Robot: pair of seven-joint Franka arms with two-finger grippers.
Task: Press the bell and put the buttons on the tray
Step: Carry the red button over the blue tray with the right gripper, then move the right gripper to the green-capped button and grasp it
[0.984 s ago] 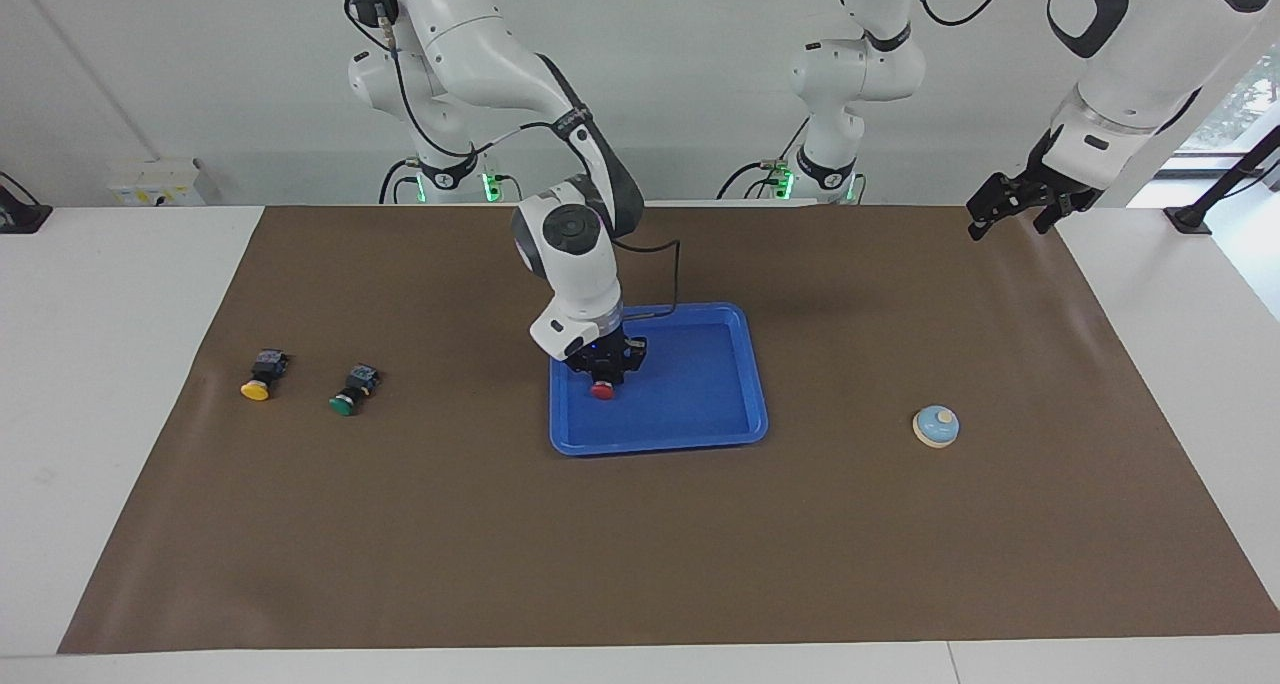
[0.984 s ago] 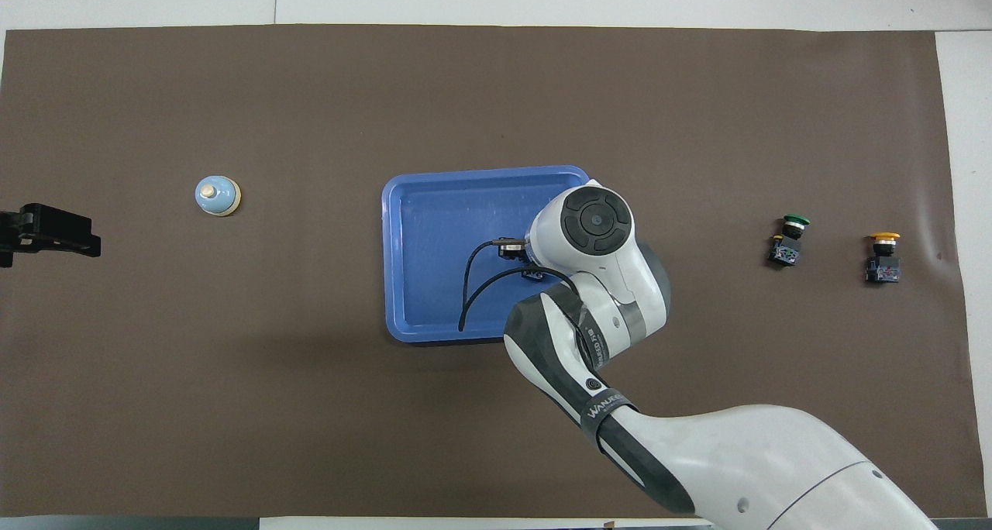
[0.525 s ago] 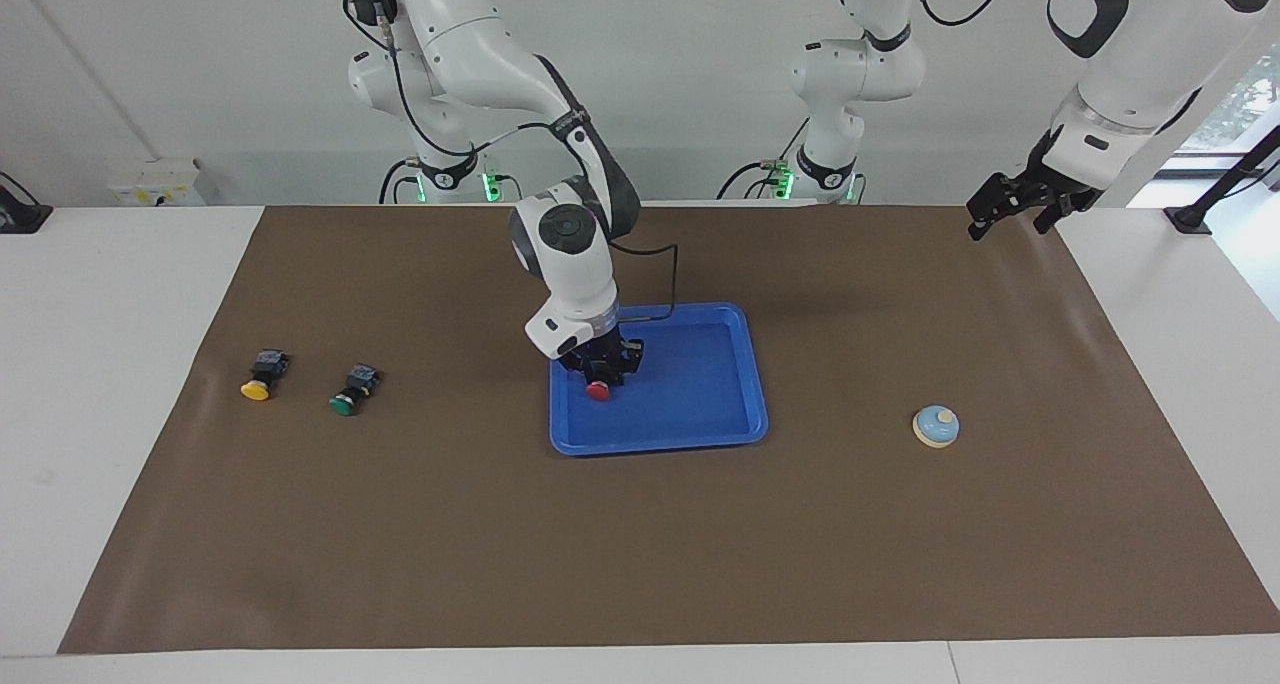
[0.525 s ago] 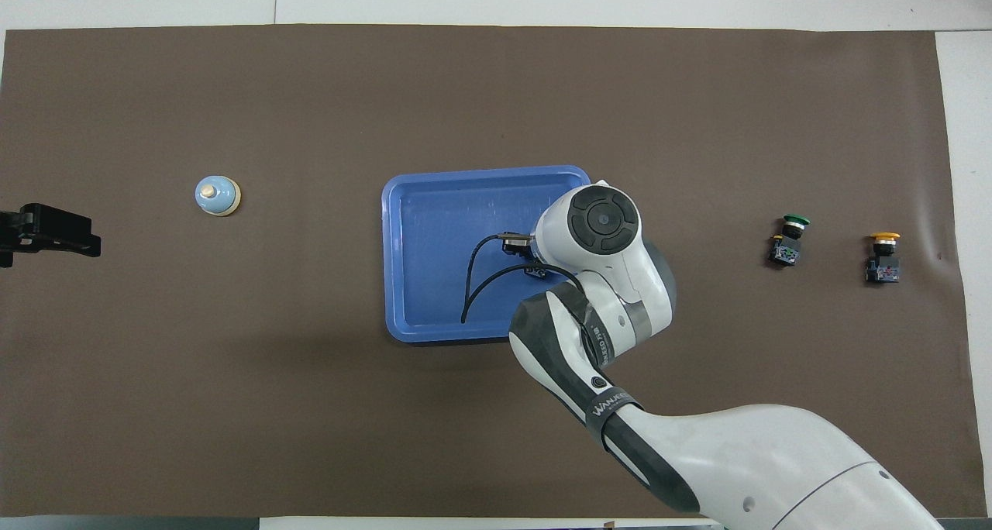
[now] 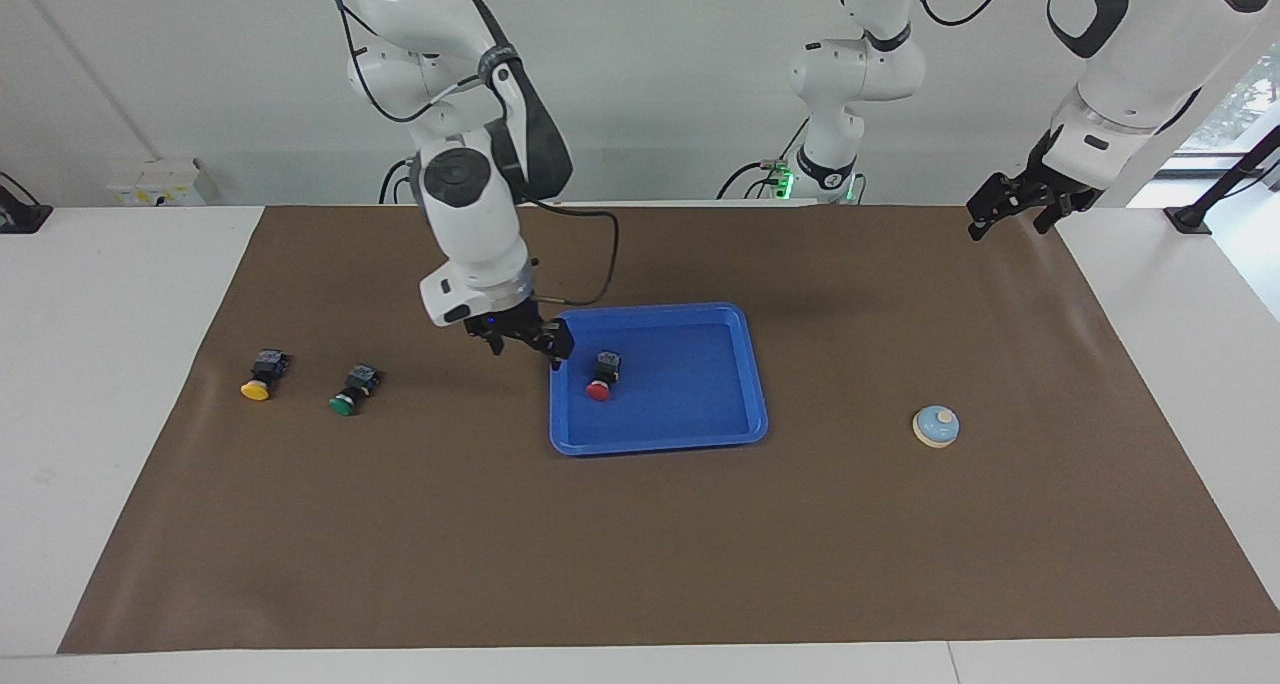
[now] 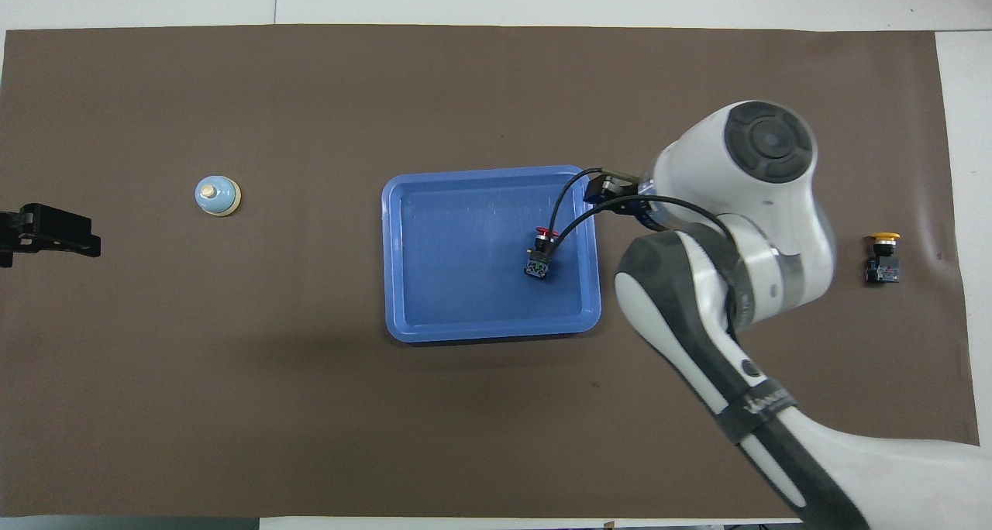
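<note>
Currently the right arm is seen bent down from its base, its wrist tilted so that the right claw (image 5: 527, 345) hangs in the air over the brown mat (image 5: 640, 544), just beside the edge of the blue tray (image 5: 700, 432) that faces the right arm's end of the desk (image 5: 110, 364). Its fingers are spread and nothing is held between them. A black cable is looped from the wrist. On the dark band of the forearm white lettering is seen in the overhead view, but it cannot be read with any certainty.

The red button (image 5: 602, 377) is found lying inside the tray, in the part toward the right arm's end, tipped on its side with its cap turned away from the robots. The green button (image 5: 351, 391) and the yellow button (image 5: 262, 376) are set on the mat well apart from the tray, toward the right arm's end, the yellow one nearer the desk's end; in the overhead view the green one is hidden by the arm. The bell (image 5: 936, 426) is placed on the mat toward the left arm's end, apart from the tray.

The left arm is held waiting, with the left claw (image 5: 1015, 207) raised over the mat's corner; its fingers are parted.
</note>
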